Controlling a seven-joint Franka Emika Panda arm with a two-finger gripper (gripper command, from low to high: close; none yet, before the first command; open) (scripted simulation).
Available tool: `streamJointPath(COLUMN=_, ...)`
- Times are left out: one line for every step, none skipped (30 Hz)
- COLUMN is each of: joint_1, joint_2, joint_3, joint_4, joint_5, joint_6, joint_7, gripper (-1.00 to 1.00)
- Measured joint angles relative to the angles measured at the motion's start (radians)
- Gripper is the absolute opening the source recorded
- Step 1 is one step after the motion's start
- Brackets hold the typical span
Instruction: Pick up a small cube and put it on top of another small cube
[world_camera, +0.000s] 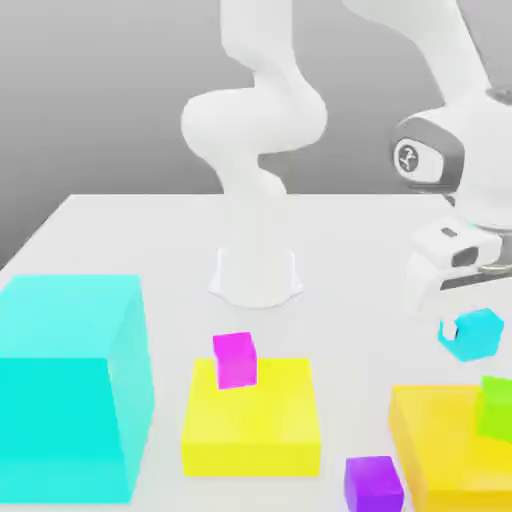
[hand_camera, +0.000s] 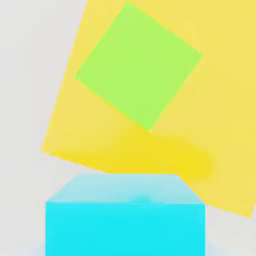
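Note:
The small cube (world_camera: 478, 335), plain cyan, is held at the exterior view's right, with my gripper (world_camera: 468, 320) shut on it from above. It hangs clear of the table, just behind a flat yellow block (world_camera: 440, 440). In the hand view the small cube (hand_camera: 125, 220) sits close to the camera. Beyond it a green cube (hand_camera: 139, 67) rests on the yellow block (hand_camera: 220, 75), which carries a soft shadow. In the exterior view the green cube (world_camera: 497, 405) stands in front of the held cube and lower.
A magenta cube (world_camera: 235, 358) sits on a second yellow block (world_camera: 255, 425) at the centre. A purple cube (world_camera: 373, 482) lies on the table near the front. A huge cyan block (world_camera: 70, 385) fills the exterior view's left. The arm's base (world_camera: 256, 275) stands behind.

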Motion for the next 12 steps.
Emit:
streamJointPath(joint_1=-0.009, joint_2=0.007, joint_3=-0.003, joint_4=0.036, joint_5=-0.007, joint_6=-0.029, joint_7=-0.013, gripper=-1.0)
streamJointPath(joint_1=-0.017, joint_2=0.014, joint_3=-0.005, joint_4=0.073, joint_5=-0.014, joint_6=-0.059, joint_7=-0.027, gripper=-1.0)
streamJointPath(joint_1=-0.023, joint_2=0.022, joint_3=-0.007, joint_4=0.108, joint_5=-0.022, joint_6=-0.086, joint_7=-0.039, gripper=-1.0)
streamJointPath(joint_1=-0.029, joint_2=0.029, joint_3=-0.009, joint_4=0.144, joint_5=-0.029, joint_6=-0.116, joint_7=-0.053, gripper=-1.0)
streamJointPath(joint_1=-0.03, joint_2=0.049, joint_3=-0.012, joint_4=0.159, joint_5=-0.04, joint_6=-0.111, joint_7=-0.054, gripper=-1.0)
streamJointPath(joint_1=-0.029, joint_2=0.075, joint_3=-0.014, joint_4=0.163, joint_5=-0.054, joint_6=-0.089, joint_7=-0.049, gripper=-1.0)
streamJointPath(joint_1=-0.027, joint_2=0.105, joint_3=-0.018, joint_4=0.161, joint_5=-0.068, joint_6=-0.058, joint_7=-0.042, gripper=-1.0)
streamJointPath(joint_1=-0.023, joint_2=0.137, joint_3=-0.022, joint_4=0.156, joint_5=-0.082, joint_6=-0.022, joint_7=-0.033, gripper=-1.0)
streamJointPath(joint_1=-0.021, joint_2=0.158, joint_3=-0.025, joint_4=0.152, joint_5=-0.091, joint_6=0.001, joint_7=-0.027, gripper=1.0)
streamJointPath(joint_1=-0.021, joint_2=0.158, joint_3=-0.025, joint_4=0.152, joint_5=-0.091, joint_6=0.001, joint_7=-0.027, gripper=1.0)
streamJointPath(joint_1=-0.021, joint_2=0.158, joint_3=-0.025, joint_4=0.152, joint_5=-0.091, joint_6=0.001, joint_7=-0.027, gripper=1.0)
streamJointPath(joint_1=-0.021, joint_2=0.158, joint_3=-0.025, joint_4=0.152, joint_5=-0.091, joint_6=0.001, joint_7=-0.027, gripper=1.0)
